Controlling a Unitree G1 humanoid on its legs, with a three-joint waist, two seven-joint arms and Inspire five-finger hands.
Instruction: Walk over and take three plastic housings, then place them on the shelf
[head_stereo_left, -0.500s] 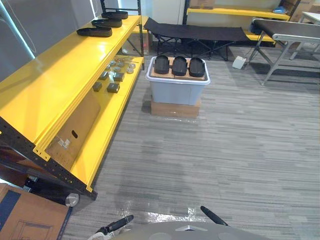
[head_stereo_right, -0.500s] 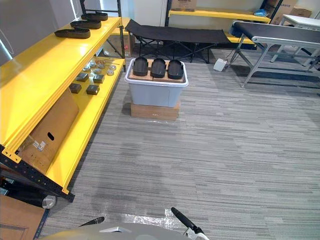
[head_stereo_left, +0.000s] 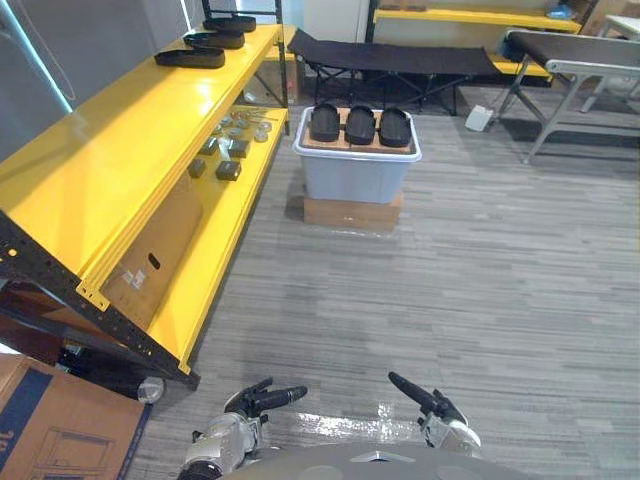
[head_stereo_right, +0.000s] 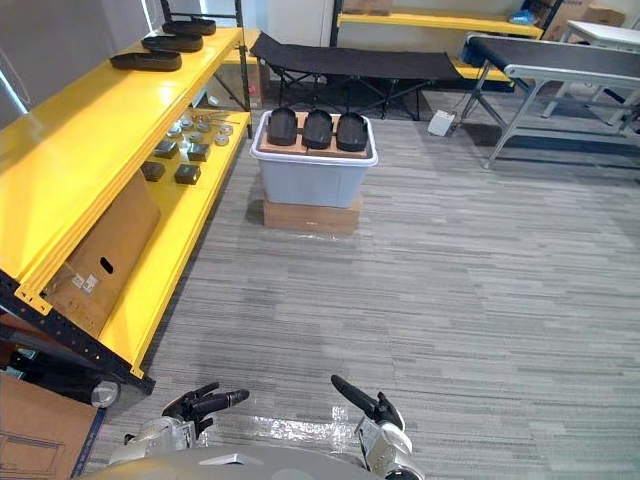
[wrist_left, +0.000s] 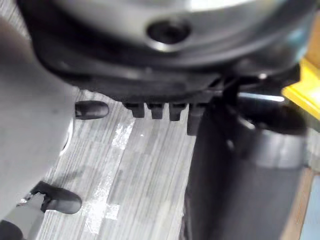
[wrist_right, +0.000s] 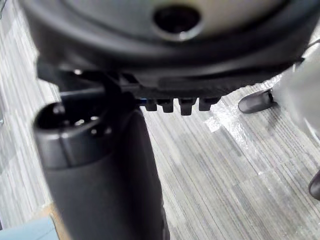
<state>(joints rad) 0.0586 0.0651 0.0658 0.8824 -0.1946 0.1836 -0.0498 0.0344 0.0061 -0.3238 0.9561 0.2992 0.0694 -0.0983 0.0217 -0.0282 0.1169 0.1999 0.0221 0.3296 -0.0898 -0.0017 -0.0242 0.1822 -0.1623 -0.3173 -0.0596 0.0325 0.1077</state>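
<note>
Low at the near edge of the head views, the dark left hand (head_stereo_left: 262, 400) and dark right hand (head_stereo_left: 422, 396) hang over the floor. Each has its fingers stretched forward and loosely apart, and neither grips or touches anything.

Well ahead of them, the three black oval plastic housings (head_stereo_left: 360, 124) lie side by side on a brown cardboard sheet (head_stereo_left: 340, 148). The sheet lies across the top of a grey plastic tub with a white rim (head_stereo_left: 355, 178). The tub stands on a flat brown cardboard box (head_stereo_left: 352, 213).

Along the left runs a yellow metal shelf unit with black posts (head_stereo_left: 110, 160). Three more black housings (head_stereo_left: 189, 59) lie in a row at the far end of its upper board. Small metal parts (head_stereo_left: 232, 150) sit on its lower board, and a cardboard panel (head_stereo_left: 150, 262) leans there beneath the upper one. A printed cardboard carton (head_stereo_left: 50, 430) stands at the near left corner.

Grey striped flooring (head_stereo_left: 470, 290) covers the room. A black folding cot (head_stereo_left: 390, 58) stands behind the tub, and a grey-framed conveyor table (head_stereo_left: 575, 52) is at the far right.
</note>
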